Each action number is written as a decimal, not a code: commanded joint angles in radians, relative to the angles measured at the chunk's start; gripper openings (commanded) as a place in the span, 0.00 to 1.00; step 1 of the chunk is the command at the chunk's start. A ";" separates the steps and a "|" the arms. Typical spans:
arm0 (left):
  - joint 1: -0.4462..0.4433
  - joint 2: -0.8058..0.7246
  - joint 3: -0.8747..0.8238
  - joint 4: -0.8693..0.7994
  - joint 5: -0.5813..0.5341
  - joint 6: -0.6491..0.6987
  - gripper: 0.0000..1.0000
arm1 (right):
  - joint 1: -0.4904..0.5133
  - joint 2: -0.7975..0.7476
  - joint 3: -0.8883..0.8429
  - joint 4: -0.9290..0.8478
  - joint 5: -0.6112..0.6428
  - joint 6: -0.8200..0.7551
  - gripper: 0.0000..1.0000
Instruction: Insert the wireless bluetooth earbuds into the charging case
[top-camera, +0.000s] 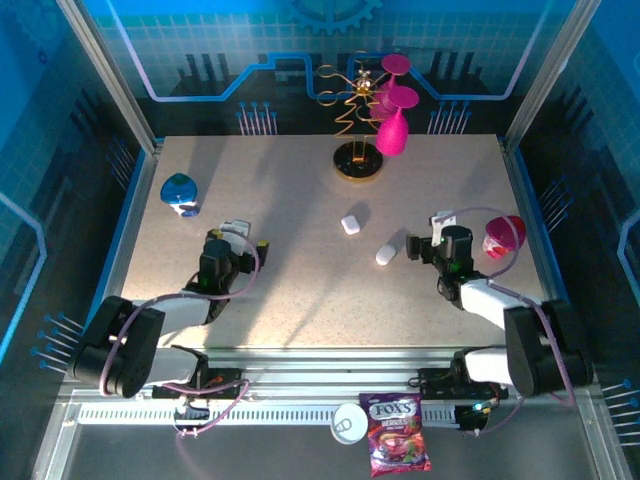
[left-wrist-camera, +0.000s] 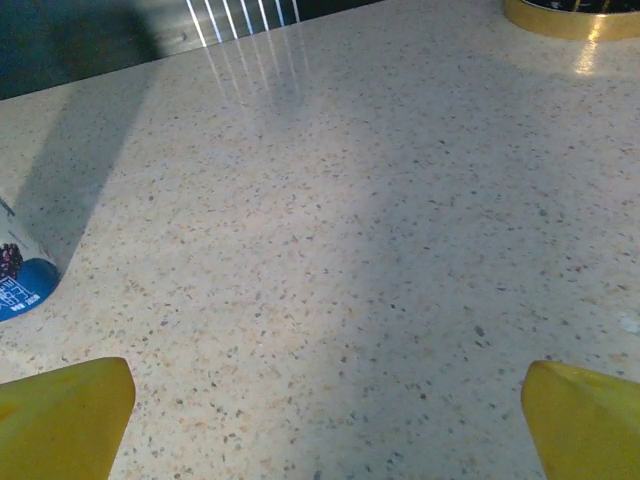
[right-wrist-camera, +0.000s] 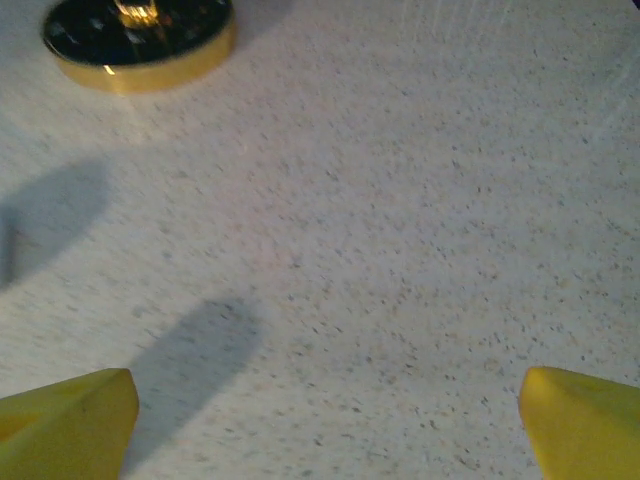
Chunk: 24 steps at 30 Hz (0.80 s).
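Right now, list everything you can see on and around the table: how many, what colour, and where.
Table: one, speckled beige, under the items.
Charging case: one, white, mid-table, near the right pincer.
Small lump: one, white, just beyond the case, apart from it.
Wire stand: one, gold, far middle.
Glasses: about three, pink, hung on the stand.
Cup: one, blue and white, far left.
Tub: one, pink and white, right side.
Candy bag: one, purple-red, on the front rail.
Can: one, white, left of the bag.
Left pincer: one, yellow tips, open, empty.
Right pincer: one, yellow tips, open, empty.
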 joint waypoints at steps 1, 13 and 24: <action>0.050 0.041 0.019 0.151 0.035 -0.035 0.99 | -0.022 0.088 -0.011 0.334 0.017 -0.058 1.00; 0.221 0.228 0.092 0.207 0.110 -0.188 0.99 | -0.076 0.210 -0.013 0.439 -0.076 -0.028 1.00; 0.209 0.227 0.098 0.187 0.116 -0.176 0.99 | -0.076 0.214 -0.014 0.449 -0.077 -0.030 1.00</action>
